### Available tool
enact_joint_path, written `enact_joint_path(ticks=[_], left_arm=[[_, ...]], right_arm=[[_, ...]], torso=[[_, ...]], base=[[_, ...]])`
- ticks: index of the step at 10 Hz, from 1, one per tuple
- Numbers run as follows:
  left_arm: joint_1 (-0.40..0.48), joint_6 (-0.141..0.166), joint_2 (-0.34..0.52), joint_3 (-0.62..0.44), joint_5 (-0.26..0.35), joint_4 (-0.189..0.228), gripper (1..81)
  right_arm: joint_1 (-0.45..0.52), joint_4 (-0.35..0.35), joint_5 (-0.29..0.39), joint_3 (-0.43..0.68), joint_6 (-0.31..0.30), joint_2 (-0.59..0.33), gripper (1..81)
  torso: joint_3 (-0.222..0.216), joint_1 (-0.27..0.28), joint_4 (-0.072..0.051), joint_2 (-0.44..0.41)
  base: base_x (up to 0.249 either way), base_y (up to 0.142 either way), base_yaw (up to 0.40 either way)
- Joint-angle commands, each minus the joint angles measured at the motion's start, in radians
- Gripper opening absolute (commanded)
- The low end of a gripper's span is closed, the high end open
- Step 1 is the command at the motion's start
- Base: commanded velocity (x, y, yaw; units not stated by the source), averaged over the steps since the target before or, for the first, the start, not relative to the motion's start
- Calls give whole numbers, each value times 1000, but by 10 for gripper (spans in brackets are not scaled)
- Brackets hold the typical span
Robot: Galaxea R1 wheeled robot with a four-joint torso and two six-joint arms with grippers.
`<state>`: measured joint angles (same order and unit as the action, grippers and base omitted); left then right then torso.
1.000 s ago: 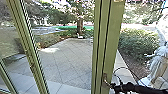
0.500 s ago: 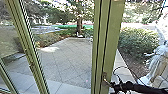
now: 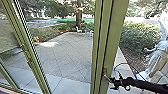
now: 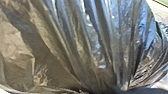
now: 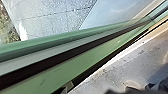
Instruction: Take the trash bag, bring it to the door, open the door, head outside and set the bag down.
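Observation:
In the head view my right gripper (image 3: 111, 80) is at the metal handle (image 3: 106, 75) on the green door's upright edge (image 3: 110, 37); whether it grips the handle is unclear. A wide gap lies between this edge and the green post on the left, so the door appears to stand open. The right wrist view has the green door frame (image 5: 82, 62) running slantwise across it. Large and close in the left wrist view is the dark, shiny trash bag (image 4: 75, 45), its folds drawn together at my left gripper (image 4: 121, 88), which is shut on it.
The left green post (image 3: 30, 57) has metal fittings. Outside lies a paved patio (image 3: 65, 55), with a tree (image 3: 79, 18) and low plants behind it. A bush (image 3: 140, 37) and a pale statue-like figure (image 3: 158, 57) stand to the right.
The head camera has shifted slightly, bringing more of the ground near the doorway into view. My right gripper stays at the handle.

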<state>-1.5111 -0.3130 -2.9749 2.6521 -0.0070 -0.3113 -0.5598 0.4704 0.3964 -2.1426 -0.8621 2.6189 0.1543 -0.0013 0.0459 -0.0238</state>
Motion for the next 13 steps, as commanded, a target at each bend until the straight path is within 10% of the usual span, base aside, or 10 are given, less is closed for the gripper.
enact_joint_path(ticks=[1,13], left_arm=[[18,-5,8,-3,84,-8,10],[-2,-5,20,-3,85,-8,10]], right_arm=[[-21,-101,91,-51,-60,77,811],[45,-98,-40,-66,-58,55,811]], torso=[[0,1,0,0],[-1,1,0,0]], base=[[0,0,0],[0,0,0]])
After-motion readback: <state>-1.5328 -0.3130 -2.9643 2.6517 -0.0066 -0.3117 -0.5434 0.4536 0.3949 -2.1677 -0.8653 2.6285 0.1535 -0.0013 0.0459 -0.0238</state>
